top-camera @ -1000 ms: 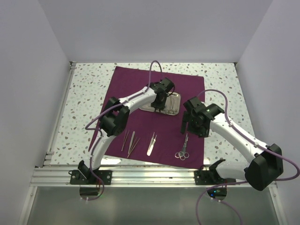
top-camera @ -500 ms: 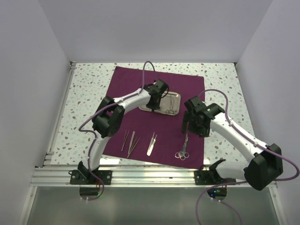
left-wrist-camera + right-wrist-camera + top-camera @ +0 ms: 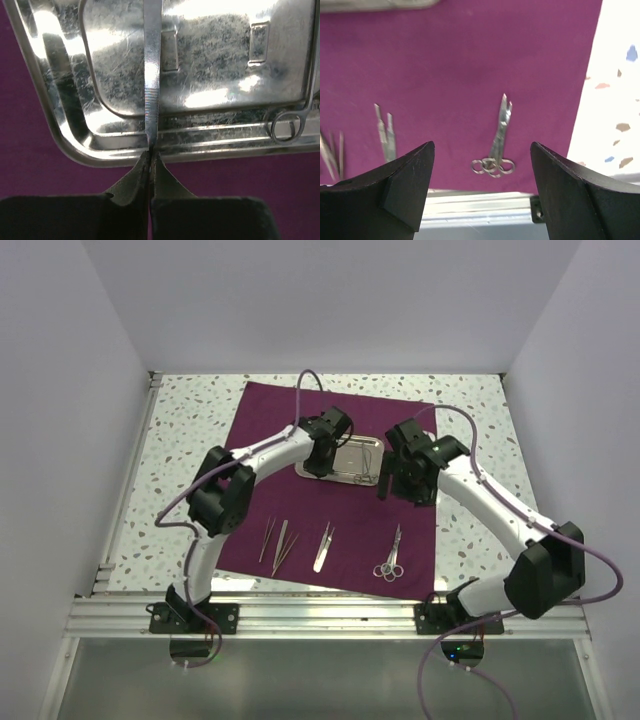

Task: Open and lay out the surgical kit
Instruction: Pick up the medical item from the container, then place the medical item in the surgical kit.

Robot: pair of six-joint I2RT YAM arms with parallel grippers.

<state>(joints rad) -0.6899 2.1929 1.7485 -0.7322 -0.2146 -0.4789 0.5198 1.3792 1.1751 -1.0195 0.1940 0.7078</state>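
The surgical kit (image 3: 268,412) lies spread out in the middle of the speckled table (image 3: 180,440). The left gripper (image 3: 150,153) has its jaws pressed together on the near end of a thin steel instrument (image 3: 152,75), a flat strip ribbed just above the pinch. Only the left wrist view shows this grip. There the strip runs away across the steel tray (image 3: 60,135), and a ring handle (image 3: 285,127) of another tool rests inside the tray by its near rim. From above, the arm covers the pinch, and the tray sits on the upper middle of the maroon cloth (image 3: 400,420).

The right gripper (image 3: 481,146) hangs with its jaws wide apart and nothing between them, above the cloth just right of the tray. Its camera looks down on the ring-handled scissors (image 3: 500,132); three rings show there, so a second tool may lie with them, though I cannot tell. To their left lie tweezers (image 3: 385,132). The top view shows the whole near row: two slim pairs (image 3: 276,542), the tweezers, then the scissors, all apart.
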